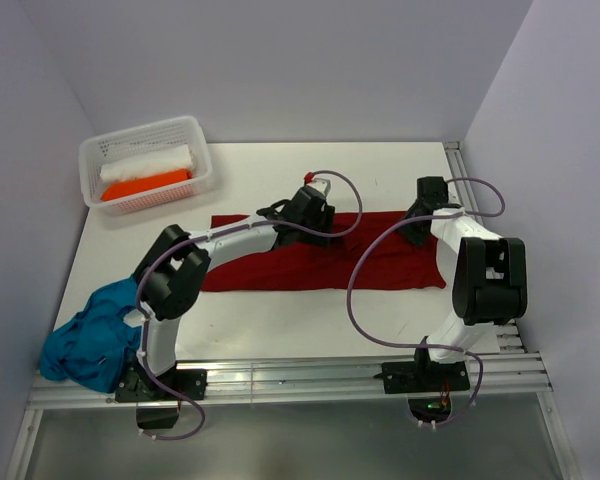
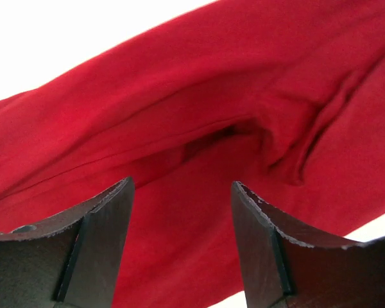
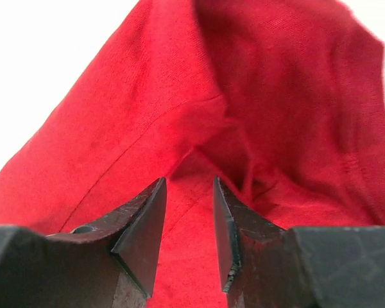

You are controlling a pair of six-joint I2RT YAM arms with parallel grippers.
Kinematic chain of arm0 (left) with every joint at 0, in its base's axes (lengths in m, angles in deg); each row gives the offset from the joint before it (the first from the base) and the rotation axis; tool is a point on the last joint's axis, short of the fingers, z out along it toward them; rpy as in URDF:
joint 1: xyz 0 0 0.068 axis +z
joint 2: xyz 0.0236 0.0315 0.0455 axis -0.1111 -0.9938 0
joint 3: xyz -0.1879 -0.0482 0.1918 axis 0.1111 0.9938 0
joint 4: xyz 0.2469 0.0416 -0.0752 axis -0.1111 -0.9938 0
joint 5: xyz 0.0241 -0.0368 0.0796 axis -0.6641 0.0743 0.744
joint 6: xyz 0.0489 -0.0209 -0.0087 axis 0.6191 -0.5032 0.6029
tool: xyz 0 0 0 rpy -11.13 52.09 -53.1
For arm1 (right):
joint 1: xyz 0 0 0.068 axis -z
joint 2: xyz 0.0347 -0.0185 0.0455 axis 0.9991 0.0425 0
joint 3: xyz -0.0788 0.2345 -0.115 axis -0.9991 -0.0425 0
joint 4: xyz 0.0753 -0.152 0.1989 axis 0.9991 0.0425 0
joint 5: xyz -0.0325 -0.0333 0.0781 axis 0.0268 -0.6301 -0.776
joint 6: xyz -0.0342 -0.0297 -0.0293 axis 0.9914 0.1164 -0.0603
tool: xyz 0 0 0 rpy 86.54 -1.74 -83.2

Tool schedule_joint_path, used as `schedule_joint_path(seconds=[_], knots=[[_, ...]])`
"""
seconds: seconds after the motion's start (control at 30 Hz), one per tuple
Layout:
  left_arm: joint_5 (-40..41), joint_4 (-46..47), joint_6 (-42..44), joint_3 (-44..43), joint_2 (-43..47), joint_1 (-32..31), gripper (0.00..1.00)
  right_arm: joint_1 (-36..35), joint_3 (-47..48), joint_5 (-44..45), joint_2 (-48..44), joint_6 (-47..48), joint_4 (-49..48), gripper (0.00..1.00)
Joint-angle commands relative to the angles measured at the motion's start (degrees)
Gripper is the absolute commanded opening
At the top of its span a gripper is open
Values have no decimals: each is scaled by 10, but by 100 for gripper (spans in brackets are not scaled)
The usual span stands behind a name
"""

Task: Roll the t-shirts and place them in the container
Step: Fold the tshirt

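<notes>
The dark red t-shirt [image 1: 300, 268] lies as a long flat strip across the middle of the table. My left gripper [image 1: 315, 225] hovers over its far edge near the middle. In the left wrist view the gripper [image 2: 181, 183] is open, with wrinkled red cloth [image 2: 199, 96] below the jaws and nothing held. My right gripper [image 1: 420, 225] is over the strip's far right end. In the right wrist view it [image 3: 189, 179] is open with a narrow gap above folded red cloth [image 3: 276, 96]. The teal blue t-shirt [image 1: 90, 335] lies crumpled at the near left, beside the left arm's base.
A white perforated basket [image 1: 140, 131] stands at the far left corner with a white roll [image 1: 145, 163] and an orange roll [image 1: 145, 186] in it. Walls close in the table on the left, back and right. Purple cables loop over the red strip.
</notes>
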State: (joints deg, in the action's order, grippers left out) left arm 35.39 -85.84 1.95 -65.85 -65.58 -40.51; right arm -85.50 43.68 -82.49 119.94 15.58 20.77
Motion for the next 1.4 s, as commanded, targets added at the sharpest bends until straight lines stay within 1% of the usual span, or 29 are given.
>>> schedule_joint_path(seconds=[0.0,0.13,0.2,0.23,0.27,0.3,0.33,0.43,0.57,0.77,0.97,1.03,1.1,1.13,1.17,1.2,1.23,1.27,1.37], knots=[[-62,3,6,-59,-21,0,67,20,15,-12,4,3,-18,43],[-94,9,1,-87,-43,-3,68,34,9,-39,22,-5,-25,43],[-110,10,2,-99,-51,-7,68,36,-2,-48,25,-7,-35,35],[-117,10,3,-104,-54,-10,68,36,-6,-58,22,-6,-40,29],[-119,10,6,-106,-57,-14,68,36,-13,-59,17,-7,-44,13],[-119,9,8,-108,-57,-17,68,36,-17,-61,13,-7,-45,5],[-122,9,9,-110,-58,-20,68,37,-19,-62,7,-7,-43,0],[-131,10,13,-110,-56,-26,68,37,-38,-56,-26,-7,-42,0],[-151,15,19,-109,-53,-32,68,37,-80,-57,-104,-1,-44,0],[-151,-1,26,-131,-80,-46,68,37,-144,-62,-211,14,-42,0],[-166,-13,20,-149,-102,-51,68,36,-198,-80,-263,22,-18,0],[-168,-24,18,-161,-110,-53,68,36,-213,-70,-281,16,-5,0],[-173,-32,16,-173,-120,-56,68,36,-233,-48,-320,2,10,0],[-178,-40,13,-183,-124,-57,68,36,-240,-41,-349,0,14,7],[-180,-45,12,-188,-130,-58,68,36,-253,-28,-365,-1,15,10],[-181,-48,11,-193,-133,-59,68,36,-257,-21,-378,-8,23,19],[-181,-50,11,-196,-137,-63,68,37,-261,-9,-400,-10,27,43],[-182,-50,10,-198,-139,-65,68,36,-263,-10,-409,-10,26,48],[-178,-52,8,-199,-142,-72,67,37,-263,-18,-428,-7,15,48]])
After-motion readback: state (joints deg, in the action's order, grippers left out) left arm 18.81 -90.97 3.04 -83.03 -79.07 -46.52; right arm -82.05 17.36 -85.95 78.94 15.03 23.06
